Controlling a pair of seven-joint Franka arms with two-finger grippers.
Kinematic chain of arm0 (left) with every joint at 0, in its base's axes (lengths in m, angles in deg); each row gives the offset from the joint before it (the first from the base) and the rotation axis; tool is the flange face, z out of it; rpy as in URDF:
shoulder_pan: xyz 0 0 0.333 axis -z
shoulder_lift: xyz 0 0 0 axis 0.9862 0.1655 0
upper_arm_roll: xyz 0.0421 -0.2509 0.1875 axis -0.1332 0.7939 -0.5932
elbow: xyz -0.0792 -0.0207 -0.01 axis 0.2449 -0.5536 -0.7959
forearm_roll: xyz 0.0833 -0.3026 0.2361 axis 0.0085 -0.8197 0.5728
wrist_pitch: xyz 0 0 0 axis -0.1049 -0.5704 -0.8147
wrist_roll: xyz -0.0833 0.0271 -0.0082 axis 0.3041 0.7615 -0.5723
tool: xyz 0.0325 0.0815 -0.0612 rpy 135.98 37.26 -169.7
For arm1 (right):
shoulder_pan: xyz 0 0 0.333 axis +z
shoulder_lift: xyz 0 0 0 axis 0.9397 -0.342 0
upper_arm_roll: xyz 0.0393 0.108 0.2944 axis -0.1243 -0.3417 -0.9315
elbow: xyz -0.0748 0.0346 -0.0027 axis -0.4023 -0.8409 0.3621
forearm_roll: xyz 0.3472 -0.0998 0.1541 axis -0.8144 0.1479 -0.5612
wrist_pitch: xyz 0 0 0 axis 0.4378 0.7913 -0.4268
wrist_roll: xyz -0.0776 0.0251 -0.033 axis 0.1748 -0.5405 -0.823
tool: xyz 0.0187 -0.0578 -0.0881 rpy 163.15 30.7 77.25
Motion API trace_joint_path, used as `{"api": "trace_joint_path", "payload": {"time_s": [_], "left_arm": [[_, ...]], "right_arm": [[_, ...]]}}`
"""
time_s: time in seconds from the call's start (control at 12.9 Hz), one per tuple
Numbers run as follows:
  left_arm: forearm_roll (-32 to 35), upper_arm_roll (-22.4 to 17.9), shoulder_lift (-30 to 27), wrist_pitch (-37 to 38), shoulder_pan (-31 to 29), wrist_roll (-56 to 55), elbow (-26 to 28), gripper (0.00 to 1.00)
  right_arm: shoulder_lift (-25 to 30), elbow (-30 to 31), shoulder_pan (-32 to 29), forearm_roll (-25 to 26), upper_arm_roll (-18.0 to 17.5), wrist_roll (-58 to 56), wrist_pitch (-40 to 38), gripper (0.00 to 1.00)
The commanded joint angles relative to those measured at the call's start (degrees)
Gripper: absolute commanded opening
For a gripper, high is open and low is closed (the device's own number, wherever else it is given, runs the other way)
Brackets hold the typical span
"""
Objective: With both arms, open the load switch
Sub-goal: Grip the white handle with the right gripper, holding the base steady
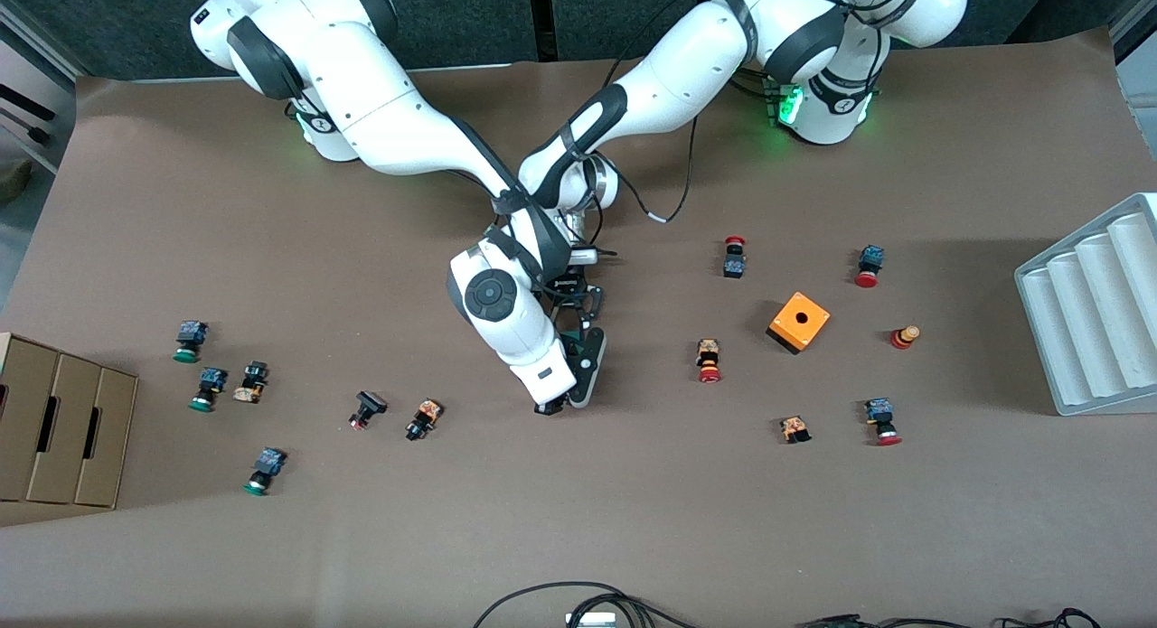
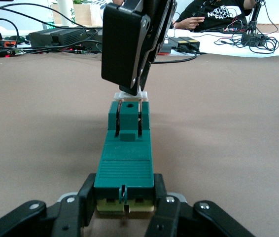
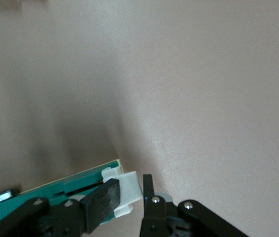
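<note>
Taking twelve o'clock as the robots' bases in the front view, one cardboard box [image 1: 54, 429] sits at nine o'clock on the table [image 1: 633, 538], cut off by the edge; it has three slots whose insides cannot be seen. Near it lie six push buttons, three of them green-capped [image 1: 187, 341]. At the centre two arms meet over one load switch [image 2: 124, 163], which they hold above the table with its white piece [image 2: 129, 94] toward six o'clock. In the front view the right arm [image 1: 398, 131] hides nearly all of it. The right gripper [image 3: 129, 195] is clamped on the white piece at one end of the switch; the left gripper [image 2: 124, 210], on the left arm [image 1: 669, 86], is clamped on the green body's other end. At three o'clock from the switch stands one orange cube [image 1: 799, 322] with a hole on top. Six more small button pieces ring the cube, four clearly red-capped [image 1: 870, 268]; the other two are too small to make out. At the three o'clock edge lies one ribbed tray [image 1: 1094, 312] with four grooves, partly out of view.
</note>
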Motion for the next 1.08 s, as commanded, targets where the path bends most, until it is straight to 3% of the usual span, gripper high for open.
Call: {"api": "trace_joint_path", "payload": {"time_s": [0.0, 1.01], "left_arm": [[0.8, -0.6, -0.2, 0.8, 1.2, -1.1, 0.1, 0.49], [0.8, -0.6, -0.2, 0.8, 1.2, -1.1, 0.0, 0.49]], "right_arm": [[1.1, 3.2, 0.6, 0.3, -0.1, 1.4, -0.6, 0.27], [2.1, 3.1, 1.0, 0.3, -0.2, 1.5, -2.2, 0.27]]}}
